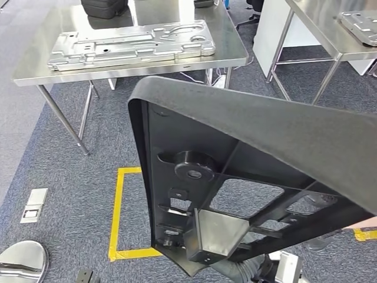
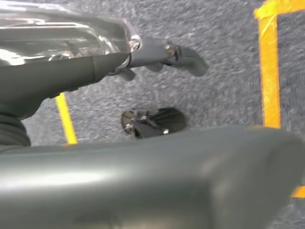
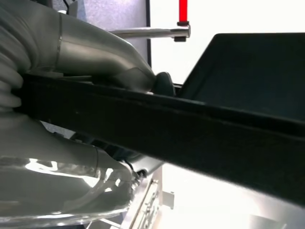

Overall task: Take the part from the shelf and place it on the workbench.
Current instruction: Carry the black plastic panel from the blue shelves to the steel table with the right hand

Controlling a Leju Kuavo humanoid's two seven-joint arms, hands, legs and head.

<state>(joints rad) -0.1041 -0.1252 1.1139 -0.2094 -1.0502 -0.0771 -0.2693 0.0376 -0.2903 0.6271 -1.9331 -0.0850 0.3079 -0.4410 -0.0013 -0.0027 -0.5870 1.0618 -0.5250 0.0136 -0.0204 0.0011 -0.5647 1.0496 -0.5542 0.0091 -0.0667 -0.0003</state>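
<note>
The robot carries the part, a large black frame with ribs, cut-outs and a round boss on its underside, tilted up in front of its body and well above the grey carpet. In the right wrist view the right hand lies along the part's dark edge, its thumb on one face and darker fingers on the other, so it appears clamped on the rim. The left hand hangs over the carpet with its fingers apart and nothing between them, so by the look of it the load rests on the right hand alone.

The steel tabletop stands ahead, near but not yet reached, and a pressed metal panel already covers much of it. The step in hand is the carry to the workbench. To do it well the robot should keep the right hand's hold firm, since a wide, flat piece held at one edge probably wants to swing or twist. Bringing the left hand under the free side would likely steady it. The raised part hides much of the way ahead, so the approach should be slow, over the yellow floor tape, and aim for bare steel beside the panel, not on top of it.
</note>
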